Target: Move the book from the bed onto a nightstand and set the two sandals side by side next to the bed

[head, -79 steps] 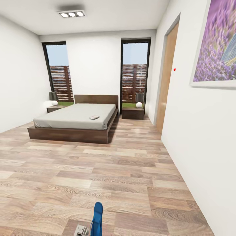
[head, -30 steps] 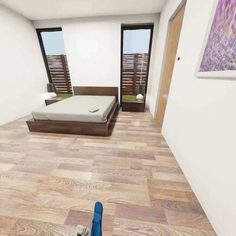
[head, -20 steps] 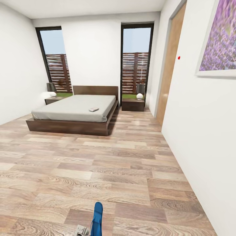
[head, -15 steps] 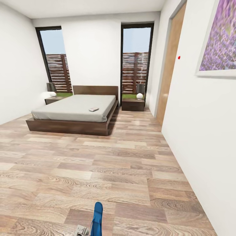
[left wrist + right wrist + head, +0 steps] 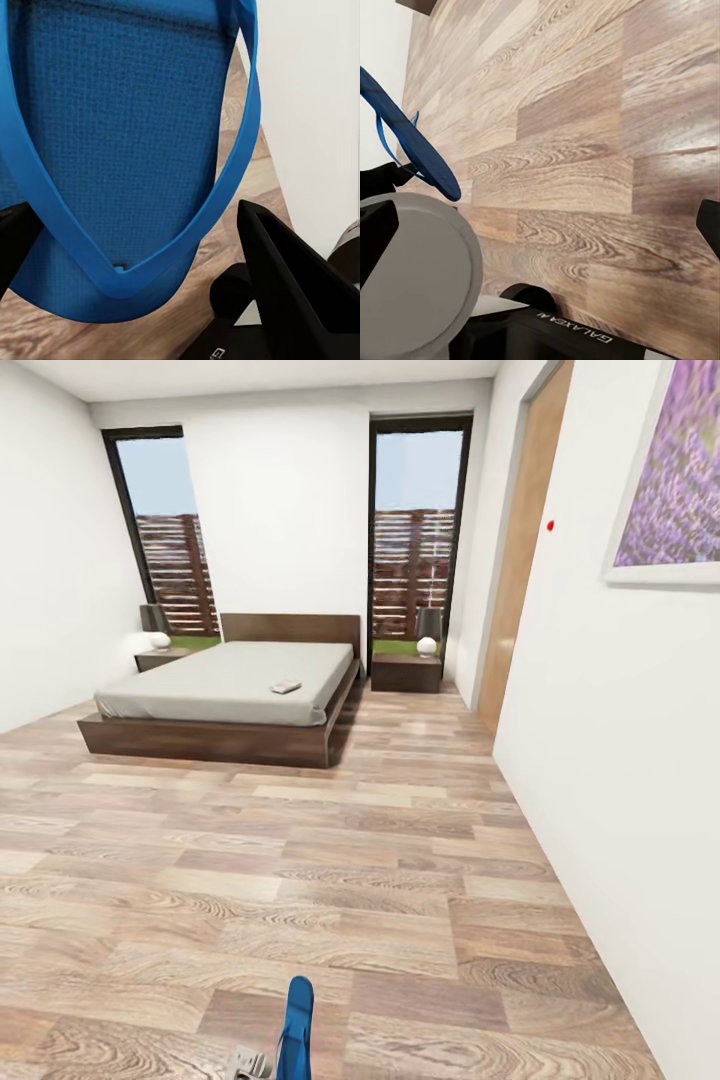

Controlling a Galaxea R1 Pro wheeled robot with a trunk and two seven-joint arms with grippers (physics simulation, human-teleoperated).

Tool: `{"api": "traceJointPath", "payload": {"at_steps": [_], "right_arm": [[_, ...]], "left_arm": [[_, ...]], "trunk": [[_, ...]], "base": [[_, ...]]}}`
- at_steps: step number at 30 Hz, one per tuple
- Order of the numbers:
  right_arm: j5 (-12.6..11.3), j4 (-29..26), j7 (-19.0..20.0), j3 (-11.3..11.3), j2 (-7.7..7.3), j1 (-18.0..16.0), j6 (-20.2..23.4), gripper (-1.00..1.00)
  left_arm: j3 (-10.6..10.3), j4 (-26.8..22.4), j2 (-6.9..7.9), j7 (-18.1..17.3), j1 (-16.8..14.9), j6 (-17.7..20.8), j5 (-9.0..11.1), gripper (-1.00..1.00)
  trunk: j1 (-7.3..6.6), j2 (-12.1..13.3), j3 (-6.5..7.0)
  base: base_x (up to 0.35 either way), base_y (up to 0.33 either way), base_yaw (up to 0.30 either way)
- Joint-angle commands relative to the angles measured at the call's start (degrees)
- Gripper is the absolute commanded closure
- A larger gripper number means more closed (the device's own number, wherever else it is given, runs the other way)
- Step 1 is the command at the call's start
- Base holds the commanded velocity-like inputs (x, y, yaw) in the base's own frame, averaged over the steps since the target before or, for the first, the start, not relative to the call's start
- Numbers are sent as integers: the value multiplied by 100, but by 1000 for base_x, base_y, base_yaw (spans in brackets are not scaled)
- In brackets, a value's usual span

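Across the room stands the low bed with its grey mattress, and the small book lies on its near right part. One dark nightstand stands right of the bed and another left of it. A bright-blue sandal stands on edge at the head view's bottom. My left gripper is shut on this sandal, with a black finger on each side. The other sandal is out of view. My right gripper hangs open over the floor beside the sandal.
A white wall runs close along my right, with a wooden door and a purple picture. Each nightstand carries a lamp. Wood-plank floor stretches from me to the bed.
The whole head view has shifted: the bed and windows sit a little closer and higher in the frame, so the camera moved. The sandal stays in my left gripper.
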Motion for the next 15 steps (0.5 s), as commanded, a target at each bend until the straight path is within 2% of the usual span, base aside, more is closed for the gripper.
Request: {"api": "traceJointPath", "payload": {"at_steps": [1,15], "right_arm": [[-25,-1,20,-8,2,-2,60,-100],[-25,-1,20,-8,8,-2,60,-100]], "left_arm": [[-50,-1,5,29,-3,-27,43,100],[-50,-1,5,29,-3,-26,42,100]], "trunk": [[-1,-2,-14],[-1,-2,-117]], "base": [[0,0,0],[0,0,0]]}}
